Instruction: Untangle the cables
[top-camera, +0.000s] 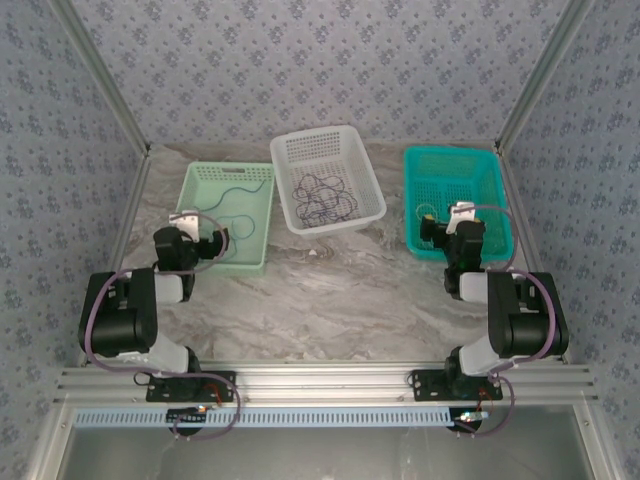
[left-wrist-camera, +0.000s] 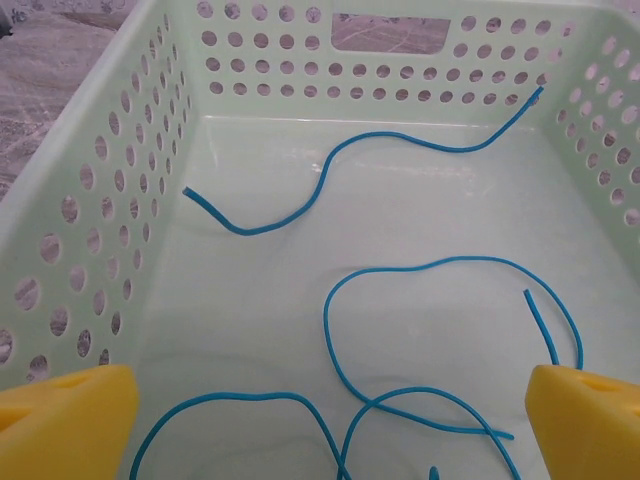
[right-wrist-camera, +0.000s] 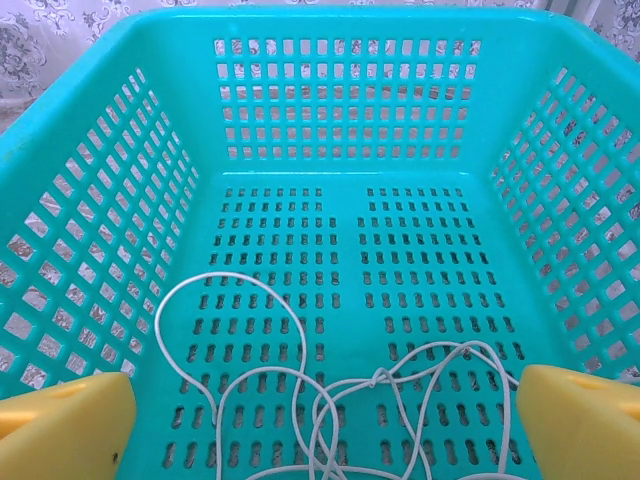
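Note:
At least three blue cables lie loose on the floor of the pale green basket (left-wrist-camera: 120, 200): one wavy strand (left-wrist-camera: 330, 170) at the far end and looped ones (left-wrist-camera: 345, 300) nearer me. My left gripper (left-wrist-camera: 330, 425) hangs open above the looped ones, its yellow fingertips (left-wrist-camera: 70, 415) wide apart with nothing between them. A white cable (right-wrist-camera: 300, 385) lies in overlapping loops in the teal basket (right-wrist-camera: 340, 205). Over its near end my right gripper (right-wrist-camera: 325, 425) stands open and holds nothing. A dark tangle of cables (top-camera: 325, 200) sits in the white basket (top-camera: 345, 140).
The three baskets stand in a row across the marble table (top-camera: 330, 290), green at left, white in the middle, teal (top-camera: 455, 170) at right. Patterned walls and metal frame posts close in the sides and back. Both arm bases sit at the near rail.

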